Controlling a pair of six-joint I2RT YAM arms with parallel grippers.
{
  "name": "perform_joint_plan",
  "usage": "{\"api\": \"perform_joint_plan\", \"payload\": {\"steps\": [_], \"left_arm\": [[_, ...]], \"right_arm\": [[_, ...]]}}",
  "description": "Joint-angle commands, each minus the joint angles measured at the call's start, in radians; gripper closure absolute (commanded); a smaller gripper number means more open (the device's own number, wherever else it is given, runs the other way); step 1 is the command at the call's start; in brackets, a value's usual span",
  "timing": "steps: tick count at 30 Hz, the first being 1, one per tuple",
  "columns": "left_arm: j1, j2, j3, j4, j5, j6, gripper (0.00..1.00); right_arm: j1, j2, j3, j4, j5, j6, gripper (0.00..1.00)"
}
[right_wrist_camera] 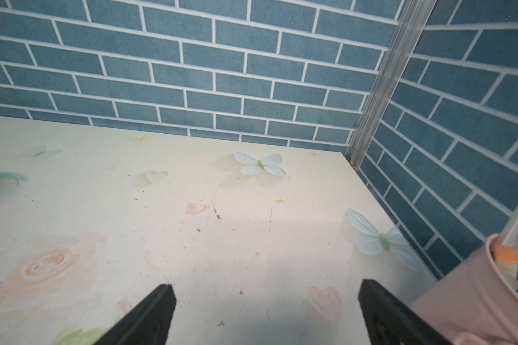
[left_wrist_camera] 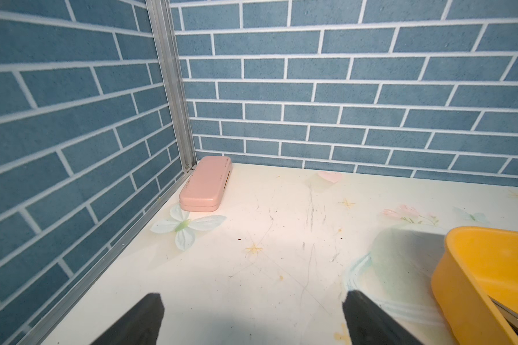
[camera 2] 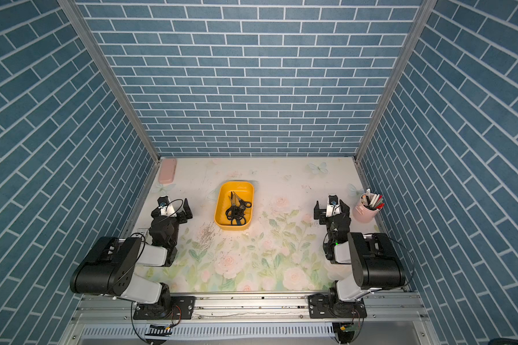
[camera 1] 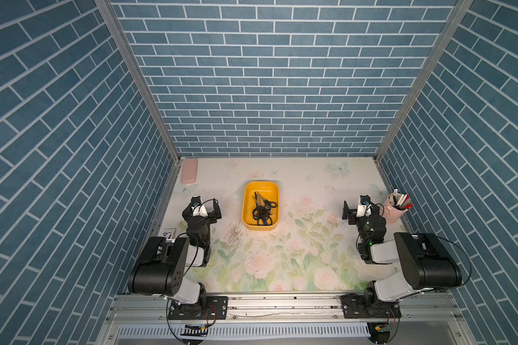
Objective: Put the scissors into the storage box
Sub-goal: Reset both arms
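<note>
The left claw [left_wrist_camera: 253, 300] and the right claw [right_wrist_camera: 266, 288] are both spread wide above the floral tabletop [camera 1: 281, 263], well apart, each with only tabletop between its fingers. A little farther, between them, the scissors [camera 1: 262, 209] lie heaped inside the yellow storage box [camera 1: 245, 215]. A pink pen cup [camera 1: 393, 213] stands just beside the right claw, and a flat pink case [camera 1: 189, 171] lies in the far left corner.

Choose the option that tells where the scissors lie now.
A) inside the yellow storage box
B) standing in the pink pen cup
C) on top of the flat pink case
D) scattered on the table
A: in both top views the scissors lie piled together inside the storage box.
</note>
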Motion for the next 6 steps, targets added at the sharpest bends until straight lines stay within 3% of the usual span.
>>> {"api": "perform_joint_plan", "payload": {"steps": [1,6], "left_arm": [[-0.003,0.008,0.015,-0.011,-0.007,0.004,0.00],[-0.002,0.007,0.014,-0.011,-0.007,0.003,0.00]], "right_arm": [[0.000,0.003,0.007,0.002,-0.008,0.032,0.00],[-0.007,0.005,0.014,-0.006,-0.015,0.033,0.00]]}}
